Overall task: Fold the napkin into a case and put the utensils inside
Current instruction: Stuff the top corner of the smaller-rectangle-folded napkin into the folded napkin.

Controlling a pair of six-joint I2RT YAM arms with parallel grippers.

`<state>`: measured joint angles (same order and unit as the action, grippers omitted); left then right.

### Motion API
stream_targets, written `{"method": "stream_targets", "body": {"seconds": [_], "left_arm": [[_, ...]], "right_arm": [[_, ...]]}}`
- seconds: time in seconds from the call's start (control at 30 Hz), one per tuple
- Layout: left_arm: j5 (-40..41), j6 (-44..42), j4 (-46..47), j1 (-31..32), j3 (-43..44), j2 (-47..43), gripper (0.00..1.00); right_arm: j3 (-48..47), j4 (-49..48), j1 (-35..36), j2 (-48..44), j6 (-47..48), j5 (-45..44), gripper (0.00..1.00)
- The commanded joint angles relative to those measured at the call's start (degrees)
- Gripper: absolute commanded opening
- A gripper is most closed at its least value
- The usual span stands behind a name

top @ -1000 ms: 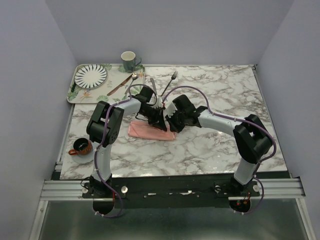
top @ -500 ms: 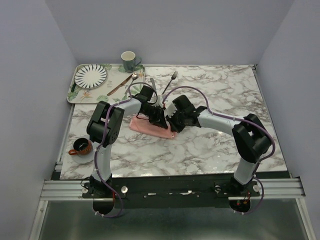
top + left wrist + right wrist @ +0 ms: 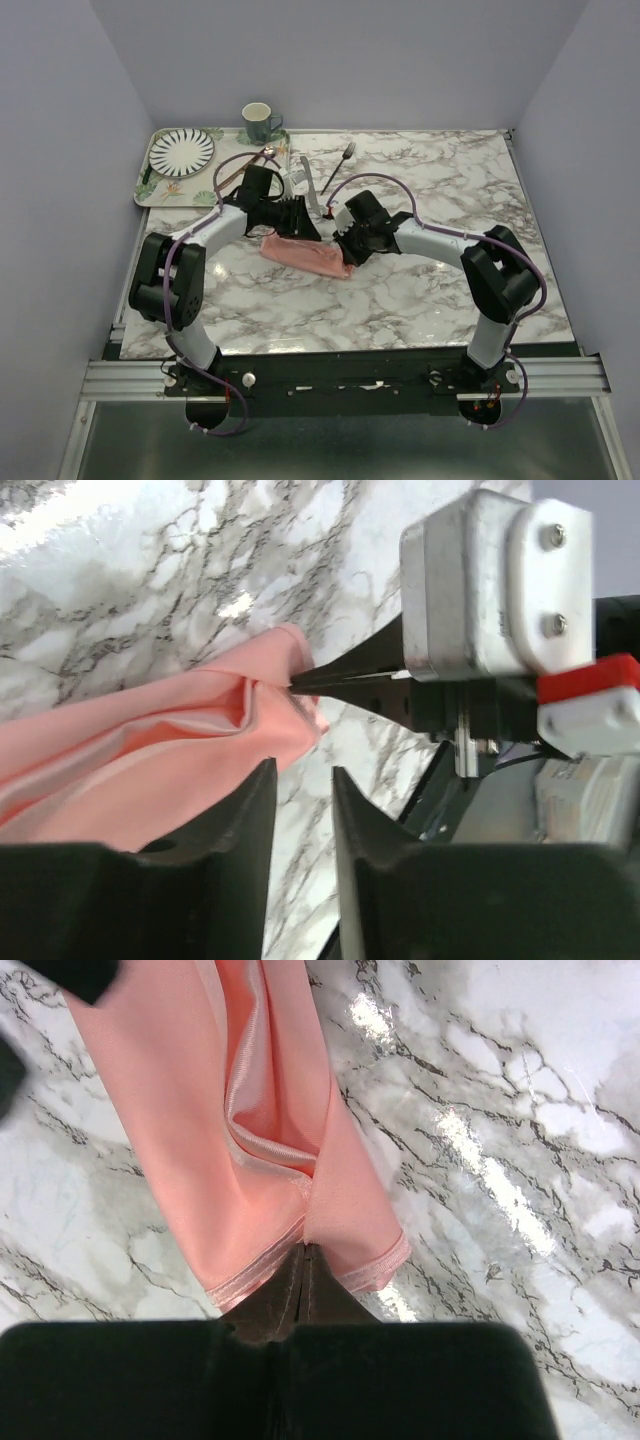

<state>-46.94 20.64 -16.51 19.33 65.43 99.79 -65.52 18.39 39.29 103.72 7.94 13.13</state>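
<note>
The salmon-pink napkin [image 3: 300, 254] lies folded into a narrow strip on the marble table; it also shows in the right wrist view [image 3: 230, 1110] and the left wrist view [image 3: 150, 760]. My right gripper [image 3: 305, 1252] is shut on the hem at the strip's right end, also seen from above [image 3: 343, 250]. My left gripper [image 3: 304, 775] is open and empty, just beside that same end, its tips over bare marble [image 3: 312, 232]. The silver fork [image 3: 340, 165] and knife [image 3: 308, 178] lie on the table behind the arms.
A patterned tray [image 3: 150, 190] at the back left holds a striped plate [image 3: 181, 150], a spoon [image 3: 264, 154] and a brown-handled utensil [image 3: 235, 176]. A green mug [image 3: 259, 122] stands at the tray's far right corner.
My left gripper has let go of the napkin and opened; its arm has swung out to the left. My right gripper has stayed shut on the napkin's end.
</note>
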Motion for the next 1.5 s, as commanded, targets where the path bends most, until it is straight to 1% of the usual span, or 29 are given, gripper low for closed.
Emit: {"method": "stream_targets", "body": {"seconds": [0.0, 0.03, 0.07, 0.17, 0.2, 0.23, 0.3, 0.33, 0.53, 0.67, 0.97, 1.13, 1.23, 1.27, 1.3, 1.37, 1.47], "left_arm": [[-6.4, 10.3, 8.9, 0.3, -8.2, -2.1, 0.29], [-6.6, 10.9, 10.8, 0.4, -9.0, -1.6, 0.26], [-7.3, 11.4, 11.2, 0.3, -9.5, 0.1, 0.21], [-7.1, 14.8, 15.3, 0.4, -10.1, 3.1, 0.17], [-6.9, 16.1, 16.3, 0.6, -10.4, 3.7, 0.17], [-6.7, 17.5, 19.4, 0.9, -10.4, 4.4, 0.17], [-5.9, 18.4, 20.3, 1.4, -9.7, 6.3, 0.16], [-5.7, 19.2, 22.2, 1.8, -9.6, 6.9, 0.15], [-3.5, 21.8, 24.6, 2.8, -8.1, 11.9, 0.13], [-3.4, 22.8, 26.0, 4.0, -6.4, 14.8, 0.12], [-1.8, 23.7, 26.3, 5.3, -5.0, 18.6, 0.12], [-1.7, 23.0, 24.3, 5.2, -4.3, 19.6, 0.15], [-3.9, 21.3, 24.9, 4.5, -5.0, 16.5, 0.2], [-4.6, 20.4, 24.5, 4.1, -5.7, 14.0, 0.24], [-5.0, 18.3, 24.2, 4.0, -6.0, 12.6, 0.26], [-6.1, 16.1, 20.5, 3.3, -6.3, 9.5, 0.31], [-6.0, 12.6, 15.3, 2.6, -7.2, 5.9, 0.33]], "right_arm": [[-2.0, 1.9, -0.4, 0.3, -2.3, -0.2, 0.01], [-2.2, 1.9, -0.4, 0.3, -2.6, 0.0, 0.01], [-2.3, 2.0, -0.4, 0.3, -2.9, 0.2, 0.01], [-2.9, 2.4, -0.4, 0.0, -3.5, 0.5, 0.01], [-3.3, 2.6, -0.4, 0.0, -3.5, 0.4, 0.01], [-3.4, 2.7, -0.4, 0.0, -3.6, 0.4, 0.01], [-3.7, 2.8, -0.5, 0.1, -3.5, 0.3, 0.01], [-3.9, 2.9, -0.5, 0.1, -3.6, 0.2, 0.01], [-4.3, 3.6, -0.5, -0.4, -4.7, 1.0, 0.01], [-4.4, 4.0, -0.6, -0.5, -5.6, 2.0, 0.01], [-4.2, 5.1, -0.6, 0.9, -6.4, 5.1, 0.01], [-3.9, 5.6, -0.6, 1.8, -6.4, 5.2, 0.01], [-3.5, 6.2, -0.7, 3.0, -5.7, 3.0, 0.01], [-3.3, 6.3, -0.6, 3.6, -5.6, 2.6, 0.01], [-3.2, 6.6, -0.9, 3.9, -5.5, 2.5, 0.01], [-2.9, 6.6, -1.1, 4.4, -5.4, 2.6, 0.01], [-2.6, 6.6, -1.1, 4.4, -5.6, 2.9, 0.01]]}}
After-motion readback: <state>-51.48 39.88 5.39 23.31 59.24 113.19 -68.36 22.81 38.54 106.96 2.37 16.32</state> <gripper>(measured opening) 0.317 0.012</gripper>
